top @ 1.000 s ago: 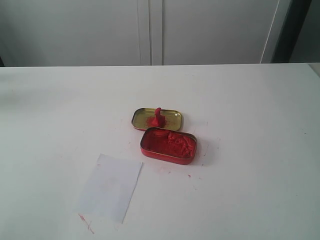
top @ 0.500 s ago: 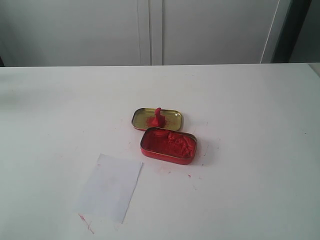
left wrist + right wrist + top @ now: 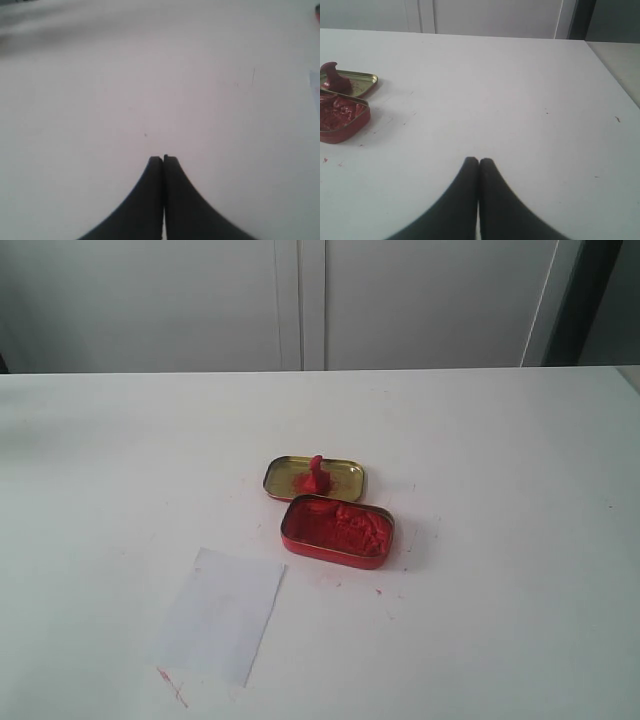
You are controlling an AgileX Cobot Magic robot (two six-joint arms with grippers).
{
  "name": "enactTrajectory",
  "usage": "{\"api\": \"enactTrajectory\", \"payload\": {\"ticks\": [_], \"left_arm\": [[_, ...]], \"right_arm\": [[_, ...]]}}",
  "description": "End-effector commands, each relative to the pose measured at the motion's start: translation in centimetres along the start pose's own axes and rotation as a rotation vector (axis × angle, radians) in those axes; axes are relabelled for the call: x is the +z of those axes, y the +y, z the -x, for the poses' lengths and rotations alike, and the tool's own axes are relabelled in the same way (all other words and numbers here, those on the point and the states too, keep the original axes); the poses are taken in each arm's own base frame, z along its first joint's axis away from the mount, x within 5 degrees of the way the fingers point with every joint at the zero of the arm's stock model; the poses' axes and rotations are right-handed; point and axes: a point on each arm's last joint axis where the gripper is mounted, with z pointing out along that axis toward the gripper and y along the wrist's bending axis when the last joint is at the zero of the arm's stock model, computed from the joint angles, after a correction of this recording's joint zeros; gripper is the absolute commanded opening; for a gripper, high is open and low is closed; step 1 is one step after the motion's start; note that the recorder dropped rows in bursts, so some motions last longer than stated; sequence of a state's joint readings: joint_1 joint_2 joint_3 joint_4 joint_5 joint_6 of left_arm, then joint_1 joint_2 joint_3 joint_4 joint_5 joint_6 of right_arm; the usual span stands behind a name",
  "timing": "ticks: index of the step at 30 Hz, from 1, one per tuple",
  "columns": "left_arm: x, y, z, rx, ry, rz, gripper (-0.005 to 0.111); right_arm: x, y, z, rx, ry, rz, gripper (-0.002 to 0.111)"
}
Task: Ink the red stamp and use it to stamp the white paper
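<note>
The red stamp [image 3: 316,475] stands upright in the gold tin lid [image 3: 345,478] near the table's middle; the right wrist view also shows the stamp [image 3: 334,80] in that lid [image 3: 362,82]. In front of the lid sits the red tin of lumpy paste [image 3: 337,531]. The white paper [image 3: 221,613] lies flat to the front left of the tin. Neither arm appears in the exterior view. My left gripper [image 3: 163,159] is shut over bare table with nothing in it. My right gripper [image 3: 479,160] is shut and empty too, well apart from the paste tin [image 3: 340,117].
Red smears mark the white table [image 3: 480,450] around the tin, and a red streak [image 3: 172,686] lies by the paper's front corner. White cabinet doors stand behind the table. The table's edge [image 3: 615,75] shows in the right wrist view.
</note>
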State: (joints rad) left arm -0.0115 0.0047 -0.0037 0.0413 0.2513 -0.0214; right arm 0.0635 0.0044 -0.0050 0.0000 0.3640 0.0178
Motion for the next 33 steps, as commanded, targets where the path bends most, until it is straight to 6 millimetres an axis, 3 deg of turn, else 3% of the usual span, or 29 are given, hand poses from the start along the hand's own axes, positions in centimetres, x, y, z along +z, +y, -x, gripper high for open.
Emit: {"api": "enactTrajectory", "payload": {"ticks": [1,7,18,26,33], "left_arm": [[-0.1,0.2,1.3,-0.001,-0.159,0.022,0.0],[-0.3,0.3,2.4,-0.001,-0.281,0.038,0.0],[-0.4,0.3,2.6,-0.001,-0.298,0.04,0.0],[-1.2,0.6,4.4,-0.041,-0.514,0.058,0.0],[-1.3,0.6,4.6,-0.041,-0.542,0.061,0.0]], "right_arm": [[0.0,-0.1,0.0,-0.002,-0.014,-0.008,0.0],[0.0,-0.1,0.0,-0.002,-0.014,-0.008,0.0],[0.0,-0.1,0.0,-0.002,-0.014,-0.008,0.0],[0.0,-0.1,0.0,-0.002,-0.014,-0.008,0.0],[0.0,-0.1,0.0,-0.002,-0.014,-0.008,0.0]]}}
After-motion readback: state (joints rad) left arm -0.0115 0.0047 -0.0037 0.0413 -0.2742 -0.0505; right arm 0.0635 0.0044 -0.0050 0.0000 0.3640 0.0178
